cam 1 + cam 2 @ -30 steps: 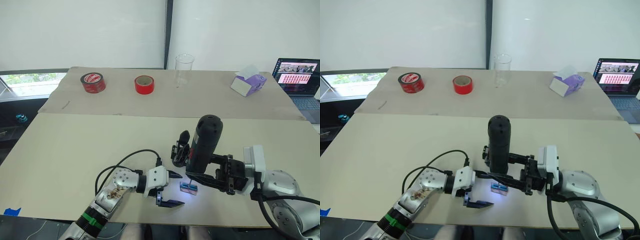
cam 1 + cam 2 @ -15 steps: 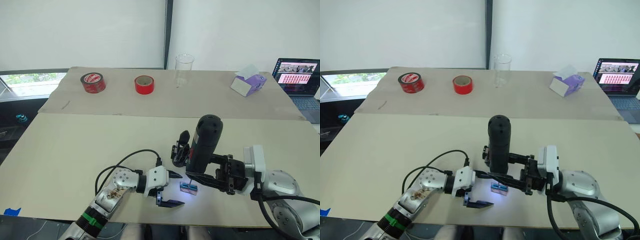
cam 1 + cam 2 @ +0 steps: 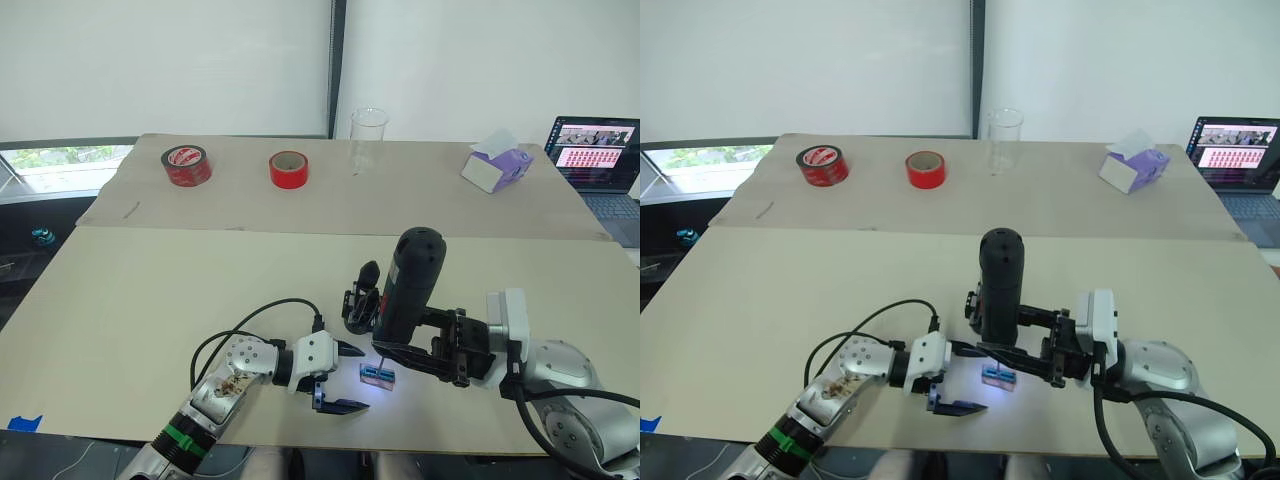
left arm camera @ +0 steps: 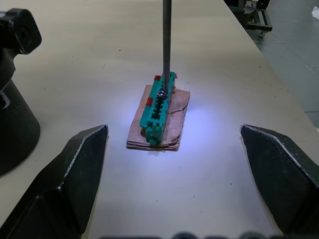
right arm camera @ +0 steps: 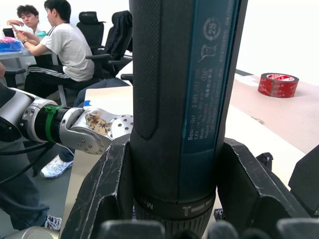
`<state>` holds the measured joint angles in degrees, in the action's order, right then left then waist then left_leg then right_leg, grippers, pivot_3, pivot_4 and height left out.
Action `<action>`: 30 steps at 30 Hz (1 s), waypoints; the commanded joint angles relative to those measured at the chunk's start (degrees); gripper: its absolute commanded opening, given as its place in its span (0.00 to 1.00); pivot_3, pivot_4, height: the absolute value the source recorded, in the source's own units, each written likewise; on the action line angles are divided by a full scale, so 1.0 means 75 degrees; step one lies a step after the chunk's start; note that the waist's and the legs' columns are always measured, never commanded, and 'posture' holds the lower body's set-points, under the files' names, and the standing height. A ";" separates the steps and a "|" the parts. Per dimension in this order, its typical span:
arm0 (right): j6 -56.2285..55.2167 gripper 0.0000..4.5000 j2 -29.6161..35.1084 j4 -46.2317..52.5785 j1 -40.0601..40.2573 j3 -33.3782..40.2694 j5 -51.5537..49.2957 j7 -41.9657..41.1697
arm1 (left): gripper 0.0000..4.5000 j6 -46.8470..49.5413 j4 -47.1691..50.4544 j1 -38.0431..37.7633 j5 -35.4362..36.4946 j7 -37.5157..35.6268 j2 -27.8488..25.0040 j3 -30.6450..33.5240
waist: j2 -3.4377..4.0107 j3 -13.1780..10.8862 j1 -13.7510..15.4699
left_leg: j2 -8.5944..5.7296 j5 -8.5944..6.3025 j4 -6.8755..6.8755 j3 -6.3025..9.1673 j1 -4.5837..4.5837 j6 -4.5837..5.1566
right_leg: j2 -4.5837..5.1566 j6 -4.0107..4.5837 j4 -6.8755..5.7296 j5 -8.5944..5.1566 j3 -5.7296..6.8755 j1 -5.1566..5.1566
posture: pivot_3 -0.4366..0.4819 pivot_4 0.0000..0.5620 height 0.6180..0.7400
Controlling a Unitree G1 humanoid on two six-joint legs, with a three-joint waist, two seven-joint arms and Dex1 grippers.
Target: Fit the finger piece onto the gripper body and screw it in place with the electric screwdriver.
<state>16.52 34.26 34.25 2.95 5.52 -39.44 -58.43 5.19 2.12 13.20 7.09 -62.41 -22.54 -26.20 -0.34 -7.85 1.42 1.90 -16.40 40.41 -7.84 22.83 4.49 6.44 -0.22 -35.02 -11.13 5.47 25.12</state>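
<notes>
right gripper (image 3: 425, 345): clamped on the electric screwdriver (image 3: 407, 285), bit on the green screw holder (image 4: 158, 106).
left gripper (image 3: 338, 378): fingers spread, empty.
gripper body (image 3: 360, 298): behind screwdriver.
progress: early; fastening apparently not begun.

Electric screwdriver (image 3: 408, 285) dark blue-black, white glow at tip. Small block (image 4: 158, 110) green on brown card. Tape rolls (image 3: 288, 168) red; desk (image 3: 150, 290) beige.

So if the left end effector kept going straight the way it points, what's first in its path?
Probably the small green block on its brown pad, where the electric screwdriver bit rests; it sits centred ahead between the open fingers.
</notes>
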 commanded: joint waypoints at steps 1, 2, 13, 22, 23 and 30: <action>-0.0334 0.42 -0.0050 0.0173 -0.0155 0.0144 -0.0112 0.0001 | 0.99 0.0118 -0.0032 -0.0065 -0.0064 0.0042 -0.0064 -0.0047 | 0.0000 0.0000 0.0000 | 0.0000 0.0000 0.0000 0.0001 0.0000 0.0000 | 0.0000 0.0000 0.0000 0.0000 0.0000 0.0000 | 0.48 0.27 1.00; -0.0336 0.42 -0.0050 0.0167 -0.0159 0.0146 -0.0114 -0.0004 | 0.99 0.0117 -0.0031 -0.0066 -0.0065 0.0044 -0.0063 -0.0047 | 0.0000 0.0000 0.0000 | 0.0000 0.0000 0.0000 0.0001 0.0000 0.0000 | 0.0000 0.0000 0.0000 0.0000 0.0000 0.0000 | 0.48 0.27 1.00; -0.0316 0.42 -0.0045 0.0170 -0.0169 0.0182 -0.0171 -0.0017 | 0.99 0.0105 -0.0023 -0.0098 -0.0065 0.0037 -0.0076 -0.0055 | 0.0000 0.0000 0.0000 | 0.0000 0.0000 0.0000 0.0000 0.0000 0.0000 | 0.0000 -0.0001 0.0000 0.0001 0.0000 0.0000 | 0.48 0.27 1.00; -0.0324 0.42 -0.0052 0.0166 -0.0177 0.0214 -0.0176 0.0006 | 0.99 0.0110 -0.0039 -0.0093 -0.0065 0.0022 -0.0076 -0.0065 | 0.0000 0.0000 0.0000 | 0.0000 0.0000 0.0000 0.0001 0.0000 0.0000 | 0.0000 -0.0004 0.0000 0.0003 0.0000 0.0000 | 0.48 0.27 1.00; -0.0326 0.42 -0.0053 0.0164 -0.0178 0.0214 -0.0174 0.0009 | 0.99 0.0109 -0.0041 -0.0093 -0.0066 0.0023 -0.0076 -0.0065 | 0.0000 0.0000 -0.0001 | 0.0000 0.0000 0.0000 0.0000 0.0000 0.0000 | 0.0000 -0.0006 0.0000 0.0004 0.0000 0.0000 | 0.48 0.27 1.00; -0.0325 0.42 -0.0061 0.0128 -0.0244 0.0200 -0.0162 0.0018 | 0.99 0.0113 -0.0057 -0.0092 -0.0066 0.0025 -0.0071 -0.0065 | 0.0000 0.0000 -0.0001 | 0.0000 0.0000 0.0000 0.0000 0.0000 0.0000 | 0.0000 -0.0014 0.0000 0.0009 0.0000 0.0000 | 0.48 0.27 1.00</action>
<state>16.50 34.20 33.78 2.34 5.53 -39.44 -58.44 5.21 2.15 13.17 7.09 -62.39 -22.54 -26.20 -0.34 -7.85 1.41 1.90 -16.40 40.41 -7.83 22.83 4.49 6.44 -0.33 -35.02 -11.06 5.47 25.12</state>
